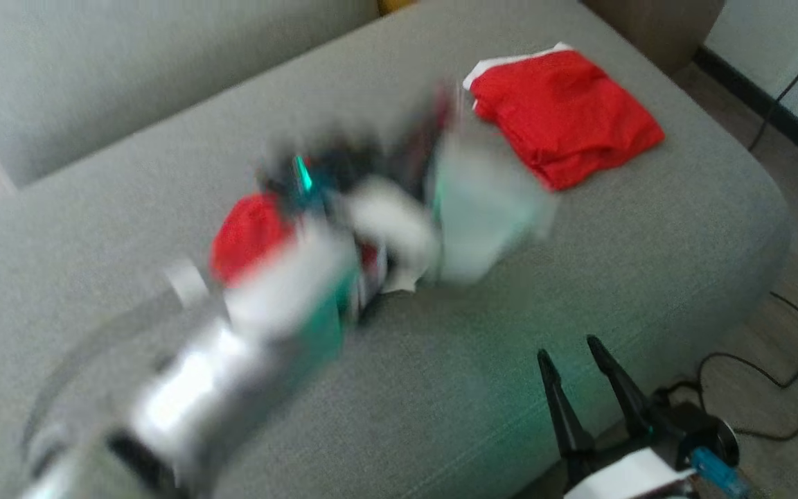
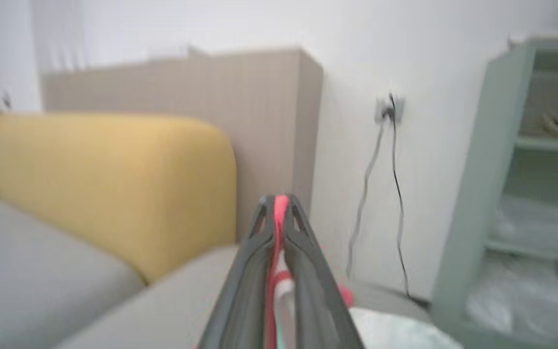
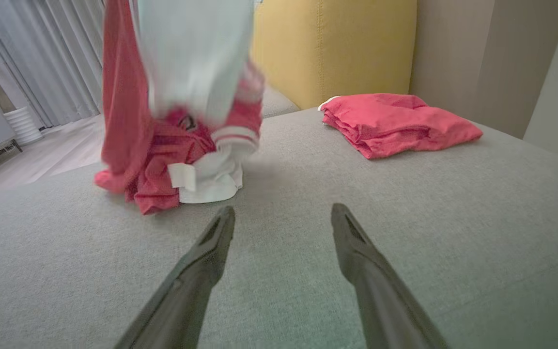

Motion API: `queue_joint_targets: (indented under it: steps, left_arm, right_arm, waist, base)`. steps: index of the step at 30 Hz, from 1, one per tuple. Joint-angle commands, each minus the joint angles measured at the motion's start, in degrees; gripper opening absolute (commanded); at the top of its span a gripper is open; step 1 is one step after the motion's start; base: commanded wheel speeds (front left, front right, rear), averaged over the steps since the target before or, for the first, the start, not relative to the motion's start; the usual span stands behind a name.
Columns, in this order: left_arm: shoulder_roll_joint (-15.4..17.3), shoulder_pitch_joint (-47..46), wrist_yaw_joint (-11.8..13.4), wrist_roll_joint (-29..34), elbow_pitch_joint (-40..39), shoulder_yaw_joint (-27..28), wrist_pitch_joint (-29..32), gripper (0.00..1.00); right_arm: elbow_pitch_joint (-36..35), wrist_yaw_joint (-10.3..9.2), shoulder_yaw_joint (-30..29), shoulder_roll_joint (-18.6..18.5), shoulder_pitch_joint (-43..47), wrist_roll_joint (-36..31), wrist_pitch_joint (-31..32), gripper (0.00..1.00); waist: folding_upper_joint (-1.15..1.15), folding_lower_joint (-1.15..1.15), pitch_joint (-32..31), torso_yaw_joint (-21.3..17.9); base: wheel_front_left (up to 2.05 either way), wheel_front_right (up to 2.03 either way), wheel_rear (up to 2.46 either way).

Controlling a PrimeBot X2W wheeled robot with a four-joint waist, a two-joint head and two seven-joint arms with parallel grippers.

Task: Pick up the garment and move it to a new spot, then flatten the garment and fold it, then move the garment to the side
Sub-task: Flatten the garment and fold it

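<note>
At 12 o'clock over grey fabric sofa (image 1: 440, 388), left gripper (image 2: 279, 203) clamped on crumpled red-and-white garment (image 3: 158, 145); right gripper (image 1: 569, 346) at 5 o'clock, jaws apart.

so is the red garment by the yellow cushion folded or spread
Folded: the red garment lies in a compact stack on the sofa, layered edges showing along its side.

A yellow cushion (image 2: 114, 184) backs the grey sofa (image 2: 41, 271); cables (image 2: 399, 203) hang down the wall.

Front sofa seat (image 1: 454, 388) bare; garment heap (image 3: 153, 189), folded red pile (image 1: 565, 118) behind
</note>
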Motion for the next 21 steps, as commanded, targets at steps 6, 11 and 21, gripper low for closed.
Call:
queue_joint_targets:
  steps: [6,11,21]
  left_arm:
    - [0.10,-19.22,0.05,3.29,-2.06,19.34,-0.72,0.00]
    - [1.14,-20.84,-2.67,3.42,1.99,32.35,-0.72,0.00]
    - [11.09,1.21,-3.33,7.37,12.63,38.15,-0.73,0.00]
  right_arm:
    - [-2.72,0.39,0.69,-0.17,0.58,-0.25,-0.22,1.00]
    - [-2.48,0.39,0.76,-0.39,1.28,-0.62,-0.22,1.00]
    - [-3.92,0.39,-0.17,-0.51,-1.59,-0.75,-0.22,1.00]
  waist:
    - [0.00,0.01,-2.57,0.61]
    - [0.00,0.01,-3.55,3.69]
    - [0.00,0.01,2.20,12.36]
  base:
    - [0.00,0.00,0.00]
    - [0.00,0.00,0.00]
    - [0.00,0.00,0.00]
